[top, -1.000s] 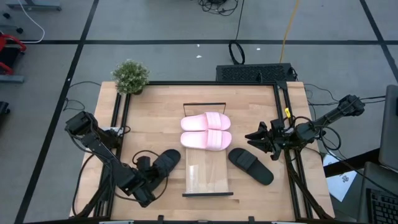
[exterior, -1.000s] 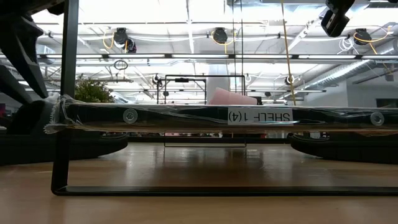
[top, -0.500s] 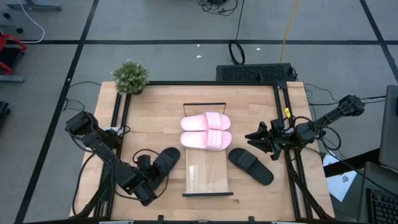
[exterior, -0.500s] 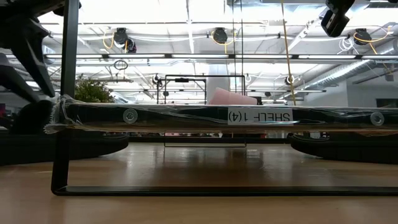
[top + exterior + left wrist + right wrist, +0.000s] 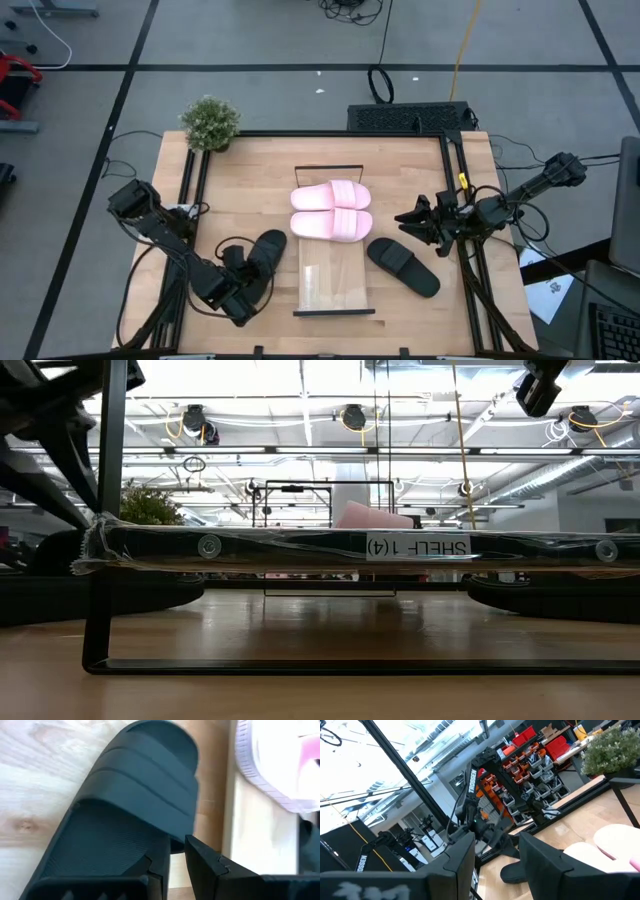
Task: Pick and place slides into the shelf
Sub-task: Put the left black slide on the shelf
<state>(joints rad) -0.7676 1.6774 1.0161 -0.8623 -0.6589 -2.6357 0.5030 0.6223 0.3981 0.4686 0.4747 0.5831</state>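
The left gripper (image 5: 243, 283) has its fingers pinched on the edge of a black slide (image 5: 262, 256), which sits on the table just left of the shelf (image 5: 338, 285). The step in hand is picking that slide up. Next it needs a lift, then a move right onto the bare near part of the shelf (two pink slides (image 5: 331, 210) fill the far part). The right gripper (image 5: 410, 222) waits, fingers apart and empty, near the other black slide (image 5: 403, 266).
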